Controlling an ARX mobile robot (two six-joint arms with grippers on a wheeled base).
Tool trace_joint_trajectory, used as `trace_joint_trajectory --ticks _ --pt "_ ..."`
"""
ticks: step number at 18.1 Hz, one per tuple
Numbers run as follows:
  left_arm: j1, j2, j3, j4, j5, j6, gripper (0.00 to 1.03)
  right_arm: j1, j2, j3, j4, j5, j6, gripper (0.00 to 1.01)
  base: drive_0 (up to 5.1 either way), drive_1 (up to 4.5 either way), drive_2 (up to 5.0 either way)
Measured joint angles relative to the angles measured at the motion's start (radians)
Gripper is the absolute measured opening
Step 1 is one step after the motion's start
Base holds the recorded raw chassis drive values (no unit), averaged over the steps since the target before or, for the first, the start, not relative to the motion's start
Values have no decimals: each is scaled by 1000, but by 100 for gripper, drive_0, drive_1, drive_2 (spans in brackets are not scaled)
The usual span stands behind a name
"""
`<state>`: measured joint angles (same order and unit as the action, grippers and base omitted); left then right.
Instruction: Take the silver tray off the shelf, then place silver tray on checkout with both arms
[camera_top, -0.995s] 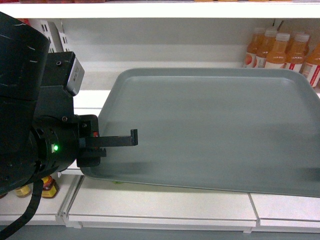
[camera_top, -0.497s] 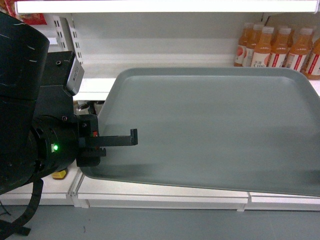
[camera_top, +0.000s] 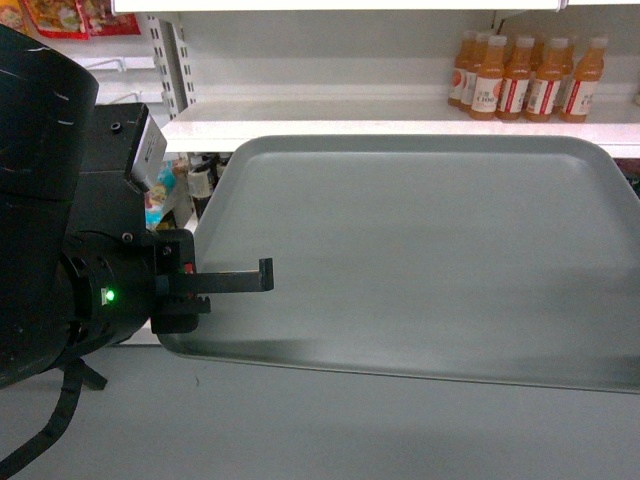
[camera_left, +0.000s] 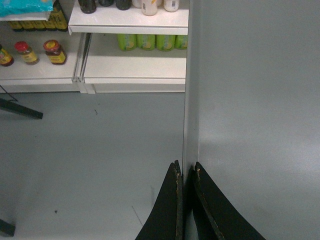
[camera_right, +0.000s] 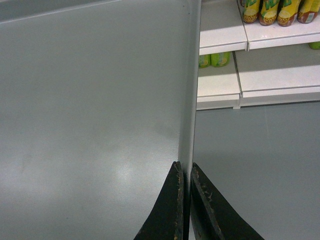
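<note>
Both pincers clamp silver tray (camera_top: 420, 250) rims; right pincer (camera_right: 184, 172) apparently outside head view.

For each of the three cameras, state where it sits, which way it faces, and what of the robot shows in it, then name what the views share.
Head: on the robot, looking forward and down over the silver tray toward the shelf; the left arm fills its left.
Left wrist: on the left arm, looking along the left gripper clamping the tray's rim, floor below.
Right wrist: on the right arm, looking along the right gripper on the opposite rim.
Shared: all three show the tray.
</note>
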<state>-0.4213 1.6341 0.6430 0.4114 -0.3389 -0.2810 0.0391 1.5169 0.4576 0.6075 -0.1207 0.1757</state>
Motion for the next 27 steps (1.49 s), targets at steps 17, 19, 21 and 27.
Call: trace_joint_trajectory --ticks 17,19,21,27 --pt "-1 0 0 0 4 0 3 -1 0 0 -5 -2 0 3 4 -429 437" --pt "2 0 0 -1 2 0 3 0 0 0 0 -2 0 3 7 -425 438" --pt "1 0 0 0 5 0 3 0 0 0 -4 -3 0 3 7 -424 439" --pt "1 0 0 1 2 0 3 0 -1 0 0 -2 0 3 10 -422 442"
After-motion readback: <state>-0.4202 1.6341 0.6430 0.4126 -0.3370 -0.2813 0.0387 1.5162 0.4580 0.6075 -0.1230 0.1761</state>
